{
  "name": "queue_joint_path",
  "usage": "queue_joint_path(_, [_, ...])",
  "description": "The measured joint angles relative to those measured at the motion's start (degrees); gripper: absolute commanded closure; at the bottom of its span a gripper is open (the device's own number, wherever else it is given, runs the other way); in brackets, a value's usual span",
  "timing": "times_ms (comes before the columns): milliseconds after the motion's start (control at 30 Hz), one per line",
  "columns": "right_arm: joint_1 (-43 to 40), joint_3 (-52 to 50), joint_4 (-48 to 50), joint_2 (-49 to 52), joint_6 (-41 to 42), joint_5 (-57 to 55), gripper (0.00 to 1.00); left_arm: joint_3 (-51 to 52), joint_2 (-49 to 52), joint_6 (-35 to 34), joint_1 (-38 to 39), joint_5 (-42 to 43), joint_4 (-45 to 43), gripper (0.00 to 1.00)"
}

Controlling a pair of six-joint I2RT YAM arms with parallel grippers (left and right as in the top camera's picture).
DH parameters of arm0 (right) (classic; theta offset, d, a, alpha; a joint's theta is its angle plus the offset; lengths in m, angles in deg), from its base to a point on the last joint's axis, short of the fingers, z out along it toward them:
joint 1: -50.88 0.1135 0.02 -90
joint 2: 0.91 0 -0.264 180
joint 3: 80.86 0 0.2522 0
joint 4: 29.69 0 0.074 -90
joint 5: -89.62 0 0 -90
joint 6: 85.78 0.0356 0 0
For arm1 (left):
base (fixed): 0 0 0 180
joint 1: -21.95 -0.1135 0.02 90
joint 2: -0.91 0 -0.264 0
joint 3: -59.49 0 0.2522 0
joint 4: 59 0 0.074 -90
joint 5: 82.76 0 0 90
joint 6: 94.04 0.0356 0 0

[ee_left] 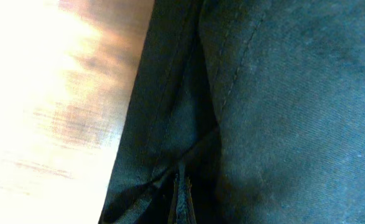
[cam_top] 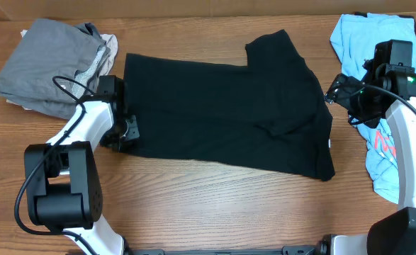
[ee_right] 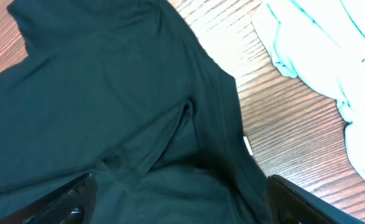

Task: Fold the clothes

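Left claw (cam_top: 126, 131) pinching black T-shirt (cam_top: 222, 113) edge | right claw (cam_top: 335, 92) spread | grey pile (cam_top: 48, 67), blue T-shirt (cam_top: 367, 39) flanking

The left arm (cam_top: 80, 127) reaches up from its base at the near left, its white link angled forward and its wrist bent down to table level. The left gripper (cam_top: 127, 132) has its jaws closed, seemingly pinching the shirt (cam_top: 215, 106) edge, though the wrist view is dark. The right arm (cam_top: 406, 142) stands upright at the right. The right gripper (ee_right: 179, 202) is turned inward and hovers with its jaws spread wide.
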Motion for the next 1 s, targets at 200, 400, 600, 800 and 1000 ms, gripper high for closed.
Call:
queue_joint_path(200, [0.00,0.00,-1.46,0.00,-1.51,-0.02,0.11,0.11,0.00,-0.83,-1.73,-1.16,7.26,0.92])
queue_joint_path(400, [0.00,0.00,-4.46,0.00,-3.45,-0.02,0.07,0.37,0.07,-1.05,-2.19,-2.03,11.58,0.82])
queue_joint_path(600, [0.00,0.74,-5.09,0.04,-4.74,0.00,0.03,-5.99,0.94,-0.87,-2.19,-0.83,21.62,0.47])
queue_joint_path(800, [0.00,9.70,-8.04,0.11,-7.39,0.00,0.02,-26.84,1.03,1.07,-1.22,0.44,28.22,0.08])
queue_joint_path(1000, [0.22,13.62,-4.79,0.11,-8.31,0.61,0.01,-39.08,0.81,5.14,0.66,2.40,19.17,0.02])
